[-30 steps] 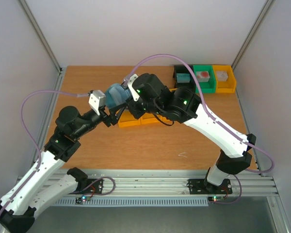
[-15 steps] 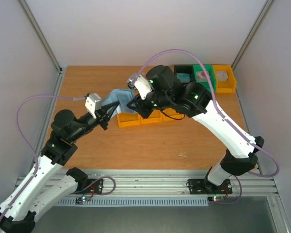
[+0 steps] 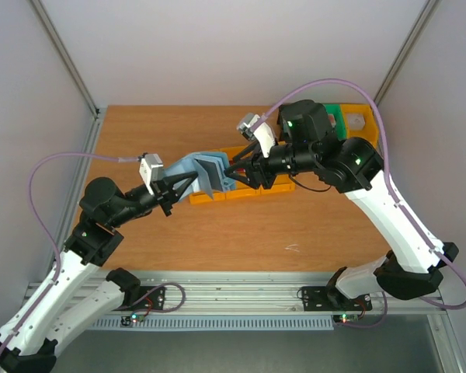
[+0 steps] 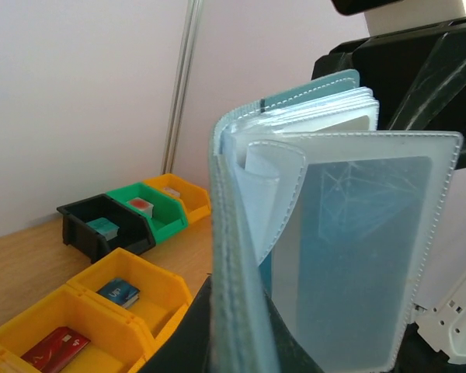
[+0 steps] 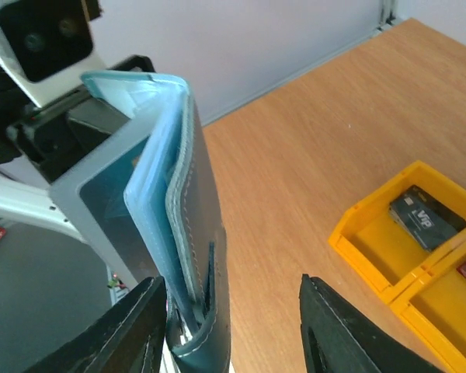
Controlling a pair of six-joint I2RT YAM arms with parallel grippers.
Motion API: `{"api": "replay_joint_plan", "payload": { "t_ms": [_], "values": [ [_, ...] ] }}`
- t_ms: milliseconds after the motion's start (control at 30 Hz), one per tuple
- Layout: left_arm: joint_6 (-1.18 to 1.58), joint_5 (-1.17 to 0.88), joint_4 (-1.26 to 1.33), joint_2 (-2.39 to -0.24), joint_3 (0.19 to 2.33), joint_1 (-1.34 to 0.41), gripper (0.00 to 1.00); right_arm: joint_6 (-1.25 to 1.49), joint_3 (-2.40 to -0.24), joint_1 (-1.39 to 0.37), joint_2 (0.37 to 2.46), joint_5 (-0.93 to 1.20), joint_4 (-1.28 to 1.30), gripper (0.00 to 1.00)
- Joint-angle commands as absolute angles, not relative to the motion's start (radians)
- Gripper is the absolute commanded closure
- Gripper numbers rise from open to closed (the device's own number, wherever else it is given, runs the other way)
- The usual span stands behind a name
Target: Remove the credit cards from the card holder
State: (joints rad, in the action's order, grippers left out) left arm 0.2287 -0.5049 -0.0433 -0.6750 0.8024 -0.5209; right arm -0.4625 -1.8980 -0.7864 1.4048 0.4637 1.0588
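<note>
Jaws of left gripper (image 3: 177,187) pinch shut on the holder (image 3: 206,172), raised open over the 9 o'clock end of the yellow bins (image 4: 78,289). Right gripper (image 5: 231,311) stands half open astride its edge. Bins hold red card (image 4: 56,347), blue card (image 4: 119,293), grey card (image 5: 423,219), one each.

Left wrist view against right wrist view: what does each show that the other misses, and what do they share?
Only the left wrist view: the black bin and green bin, and the blue card in a yellow bin. Only the right wrist view: the dark grey card. Both: the right pincer, the wallet, upright with clear sleeves fanned, and yellow bins.
</note>
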Motion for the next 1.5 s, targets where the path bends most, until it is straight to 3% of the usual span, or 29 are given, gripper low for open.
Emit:
{"api": "replay_joint_plan", "payload": {
  "t_ms": [0, 233, 567, 633, 733, 800, 833, 900, 967, 1100, 1233, 1467],
  "values": [
    [0.259, -0.532, 0.041, -0.672, 0.797, -0.517, 1.00, -0.470, -1.890, -0.783, 1.404, 0.516, 1.019, 0.52],
    [0.270, -0.508, 0.023, -0.670, 0.802, -0.517, 1.00, -0.472, -1.882, -0.785, 1.403, 0.613, 0.993, 0.39],
    [0.273, -0.517, 0.032, -0.671, 0.803, -0.517, 1.00, -0.428, -1.843, -0.820, 1.424, 0.467, 0.929, 0.37],
    [0.274, -0.523, 0.034, -0.672, 0.802, -0.517, 1.00, -0.417, -1.842, -0.826, 1.436, 0.445, 0.923, 0.45],
    [0.277, -0.513, 0.033, -0.672, 0.797, -0.517, 1.00, -0.384, -1.837, -0.828, 1.448, 0.441, 0.901, 0.81],
    [0.278, -0.485, 0.026, -0.673, 0.796, -0.515, 1.00, -0.374, -1.837, -0.828, 1.456, 0.433, 0.903, 0.97],
    [0.278, -0.458, 0.019, -0.673, 0.793, -0.517, 0.95, -0.366, -1.836, -0.828, 1.457, 0.417, 0.907, 0.99],
    [0.276, -0.378, 0.006, -0.671, 0.790, -0.516, 0.71, -0.351, -1.834, -0.828, 1.456, 0.363, 0.917, 0.99],
    [0.266, -0.280, -0.033, -0.669, 0.785, -0.515, 0.55, -0.331, -1.840, -0.828, 1.456, 0.250, 0.946, 0.99],
    [0.232, -0.083, -0.072, -0.672, 0.772, -0.512, 0.45, -0.266, -1.902, -0.828, 1.490, -0.028, 1.061, 0.99],
    [0.201, -0.161, -0.069, -0.667, 0.753, -0.505, 0.36, -0.214, -1.995, -0.875, 1.577, -0.356, 1.224, 0.99],
    [0.266, -0.310, -0.060, -0.680, 0.724, -0.506, 0.23, -0.235, -2.068, -0.937, 1.637, -0.348, 1.247, 0.99]
  ]
}}
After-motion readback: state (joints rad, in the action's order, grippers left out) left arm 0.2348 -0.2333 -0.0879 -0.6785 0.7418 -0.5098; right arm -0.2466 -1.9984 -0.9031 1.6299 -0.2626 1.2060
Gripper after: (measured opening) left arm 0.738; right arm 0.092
